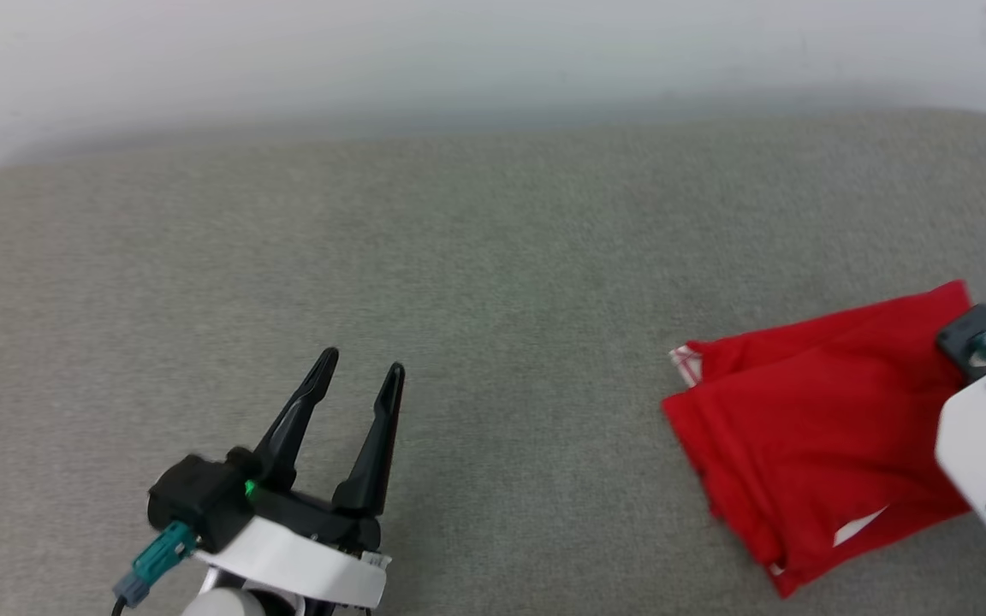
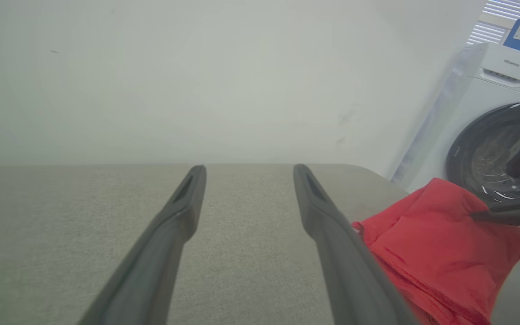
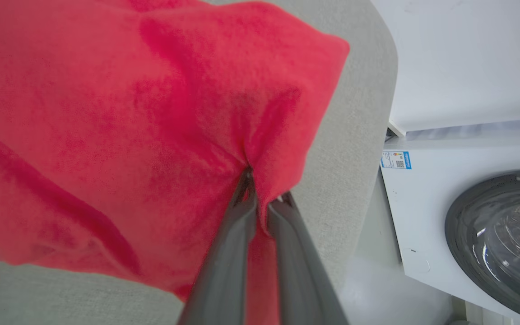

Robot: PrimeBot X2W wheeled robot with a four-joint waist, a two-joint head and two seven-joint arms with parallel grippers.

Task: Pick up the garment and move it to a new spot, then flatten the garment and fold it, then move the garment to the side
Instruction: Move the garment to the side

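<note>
red garment [image 1: 810, 411], loosely folded, is lying at the near right of the grey fabric counter [image 1: 459, 257], the right gripper [image 3: 263, 192] fingers clenching a pinch of its right edge, the left gripper [image 1: 363, 364] hovering near left, well apart, fingers released and spread.

The tips of the right hand [image 3: 260, 178] vanish for us into a pinched fold of the shirt [image 3: 106, 135] — the cloth itself runs off the top and left edges. The washing machine [image 3: 467, 216] is cut at the right, and we cannot read its small label [image 3: 396, 160].
</note>
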